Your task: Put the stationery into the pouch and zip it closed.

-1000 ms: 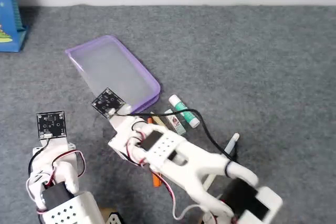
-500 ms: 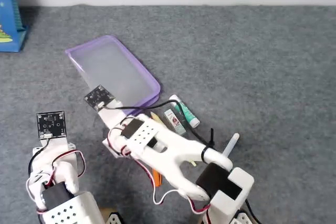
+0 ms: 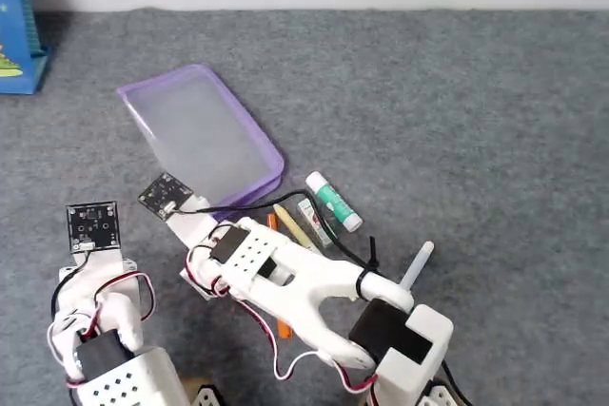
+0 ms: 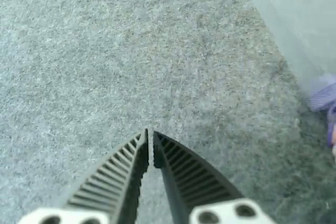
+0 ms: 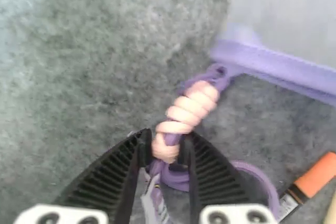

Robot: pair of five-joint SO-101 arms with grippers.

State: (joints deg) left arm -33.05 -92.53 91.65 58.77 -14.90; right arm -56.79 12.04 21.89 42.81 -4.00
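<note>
The translucent purple pouch (image 3: 200, 135) lies flat at the back left of the grey carpet. My right gripper (image 5: 167, 148) is at its near corner, shut on the pink coiled zip pull (image 5: 186, 111) that hangs from the pouch's purple edge (image 5: 273, 64). Beside that arm lie a green-and-white glue stick (image 3: 335, 203), a small white tube (image 3: 314, 219), a wooden pencil (image 3: 293, 225), an orange marker (image 5: 310, 182) partly under the arm, and a white pen (image 3: 416, 266). My left gripper (image 4: 150, 132) is shut on nothing, low over bare carpet at the front left.
A blue box (image 3: 17, 26) stands at the far left by the white wall. The right arm's cable (image 3: 285, 204) runs over the stationery. Open carpet stretches across the right half and behind the pouch.
My right wrist has swung left and toward the front, pulling the zip pull along; the pouch's near corner shifted slightly left. The left arm has not moved.
</note>
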